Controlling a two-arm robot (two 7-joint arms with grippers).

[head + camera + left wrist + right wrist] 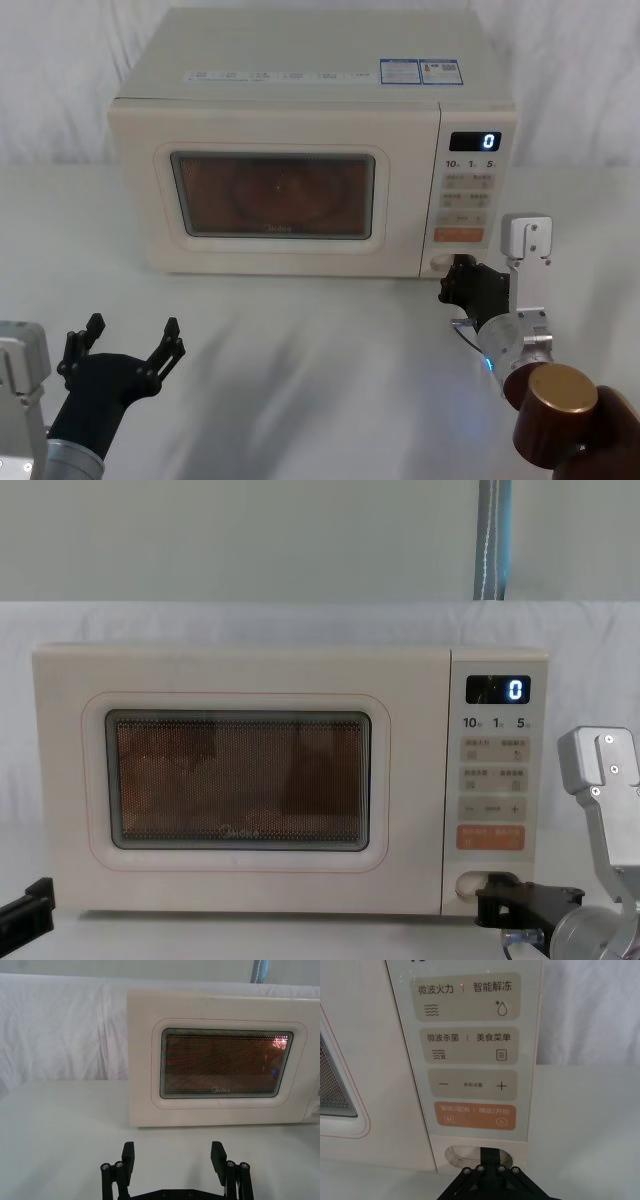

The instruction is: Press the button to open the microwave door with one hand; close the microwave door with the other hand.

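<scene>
The right gripper (459,277), fingers closed together, presses the button (462,1154) on the microwave (300,150); door (240,780) shut. The left gripper (122,342) hangs spread open by the tabletop's (320,380) front-left corner.

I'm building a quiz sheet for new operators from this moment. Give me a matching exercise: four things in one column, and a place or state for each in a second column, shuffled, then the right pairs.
Things
1. microwave door
2. right tool
3. left tool
4. display

States
A. open, low over the table in front of the microwave
B. reads 0
C. shut, window glowing inside
D. tip at the door-release button

Pairs: 1-C, 2-D, 3-A, 4-B
</scene>
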